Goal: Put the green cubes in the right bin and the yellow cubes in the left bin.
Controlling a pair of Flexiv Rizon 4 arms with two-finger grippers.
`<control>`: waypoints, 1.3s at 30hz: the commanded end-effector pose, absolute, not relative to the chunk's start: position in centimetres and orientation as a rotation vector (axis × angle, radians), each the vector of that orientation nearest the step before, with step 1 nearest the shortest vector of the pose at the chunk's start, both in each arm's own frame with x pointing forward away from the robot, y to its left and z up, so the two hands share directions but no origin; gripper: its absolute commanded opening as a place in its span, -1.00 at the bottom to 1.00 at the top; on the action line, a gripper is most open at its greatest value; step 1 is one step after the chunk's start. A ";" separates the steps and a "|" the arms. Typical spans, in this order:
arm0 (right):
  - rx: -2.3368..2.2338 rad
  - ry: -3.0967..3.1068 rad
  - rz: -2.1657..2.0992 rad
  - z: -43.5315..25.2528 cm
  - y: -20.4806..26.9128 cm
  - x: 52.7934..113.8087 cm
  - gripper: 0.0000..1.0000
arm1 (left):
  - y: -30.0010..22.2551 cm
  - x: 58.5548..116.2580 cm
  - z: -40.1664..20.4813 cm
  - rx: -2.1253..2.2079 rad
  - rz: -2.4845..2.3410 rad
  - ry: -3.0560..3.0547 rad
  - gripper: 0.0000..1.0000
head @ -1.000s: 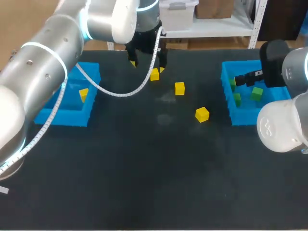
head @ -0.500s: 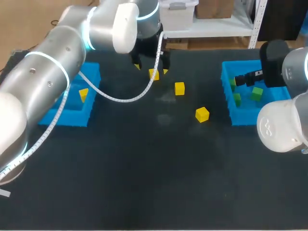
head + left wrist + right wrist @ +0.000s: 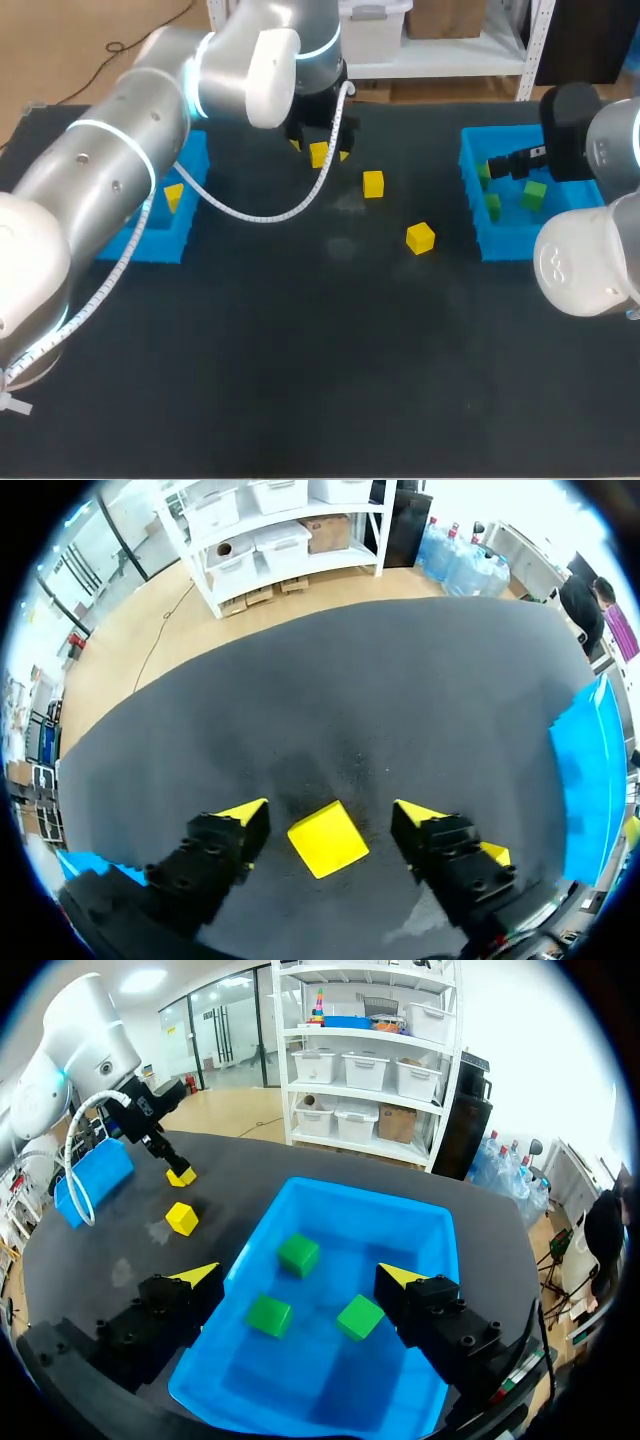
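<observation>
My left gripper is down at the table's far middle, open, with a yellow cube between its fingers and a gap on each side. Two more yellow cubes lie on the black table. Another yellow cube rests in the left blue bin. My right gripper hangs open over the right blue bin, which holds three green cubes.
The left arm stretches over the left bin and the table's far left, a white cable looping beneath it. The right arm's white body covers the table's right edge by the right bin. The black mat fills the near half.
The left arm has swung farther in and lowered, so the far yellow cube now sits between its fingers. The right arm has kept still.
</observation>
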State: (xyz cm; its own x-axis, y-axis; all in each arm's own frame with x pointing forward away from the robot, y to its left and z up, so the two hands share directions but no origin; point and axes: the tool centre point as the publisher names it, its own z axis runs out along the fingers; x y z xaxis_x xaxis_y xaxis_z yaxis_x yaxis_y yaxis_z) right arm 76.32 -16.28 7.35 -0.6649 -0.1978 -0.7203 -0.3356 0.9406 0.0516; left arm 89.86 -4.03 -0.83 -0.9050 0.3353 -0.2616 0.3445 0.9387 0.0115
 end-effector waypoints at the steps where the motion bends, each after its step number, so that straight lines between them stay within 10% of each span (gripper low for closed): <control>1: -0.375 2.317 0.231 7.4 -16.3 76.3 1.00 | -4.3 90.7 -1.0 0.580 0.052 3.220 -1.00; 16: -0.375 2.317 0.231 7.4 -16.3 76.3 1.00 | -1.8 90.4 3.9 0.583 0.068 3.083 -1.00; 39: -0.375 2.317 0.231 7.4 -16.3 76.3 1.00 | 18.8 88.1 10.9 0.060 0.203 2.967 -1.00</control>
